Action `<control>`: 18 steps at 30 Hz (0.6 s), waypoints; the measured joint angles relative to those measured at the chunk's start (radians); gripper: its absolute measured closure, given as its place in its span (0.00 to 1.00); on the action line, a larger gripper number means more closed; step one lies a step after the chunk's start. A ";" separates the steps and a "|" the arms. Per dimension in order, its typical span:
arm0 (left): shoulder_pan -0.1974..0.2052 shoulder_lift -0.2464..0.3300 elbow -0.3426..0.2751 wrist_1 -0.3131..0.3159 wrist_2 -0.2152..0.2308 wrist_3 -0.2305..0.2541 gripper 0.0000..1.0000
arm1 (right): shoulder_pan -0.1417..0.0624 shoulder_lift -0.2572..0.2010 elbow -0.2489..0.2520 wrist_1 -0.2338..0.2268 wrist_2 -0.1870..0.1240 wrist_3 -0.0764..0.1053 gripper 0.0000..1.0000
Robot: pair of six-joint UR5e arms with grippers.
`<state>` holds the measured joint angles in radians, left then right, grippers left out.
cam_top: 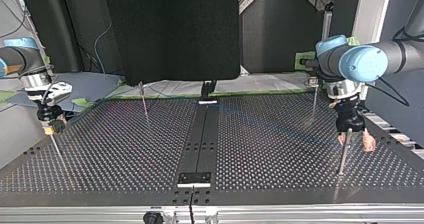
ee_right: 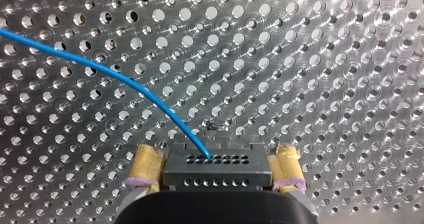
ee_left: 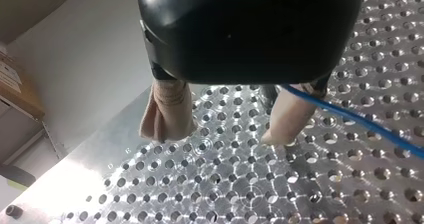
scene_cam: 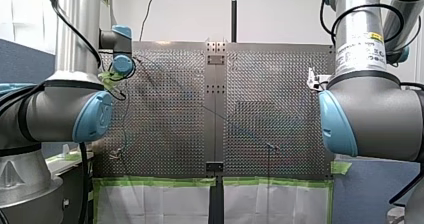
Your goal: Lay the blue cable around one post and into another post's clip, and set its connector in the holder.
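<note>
My right gripper has its yellow pads against both ends of a grey connector block, shut on it above the perforated plate. The blue cable leaves the connector's face and curves away ahead of the gripper. My left gripper is open, its beige pads spread over the plate with nothing between them. The blue cable runs past the outer side of one pad. In the top view, my left gripper hangs at the right and my right gripper at the left.
Thin posts stand on the plate: one right under my left gripper, one at the back left, one at the back right. A dark middle strip carries a small block near the top view's front edge.
</note>
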<state>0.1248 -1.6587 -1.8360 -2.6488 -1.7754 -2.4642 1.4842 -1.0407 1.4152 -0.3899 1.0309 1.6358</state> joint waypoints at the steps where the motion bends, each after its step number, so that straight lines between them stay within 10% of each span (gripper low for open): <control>1: -0.001 0.000 0.000 -0.001 0.000 -0.002 0.00 | 0.000 0.000 0.000 0.000 0.000 0.000 0.05; 18: -0.014 0.040 -0.026 -0.102 -0.055 -0.130 0.00 | 0.000 0.000 0.000 0.004 0.000 -0.001 0.05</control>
<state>0.1113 -1.6192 -1.8617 -2.7503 -1.8301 -2.5938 1.4840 -1.0404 1.4152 -0.3863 1.0309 1.6350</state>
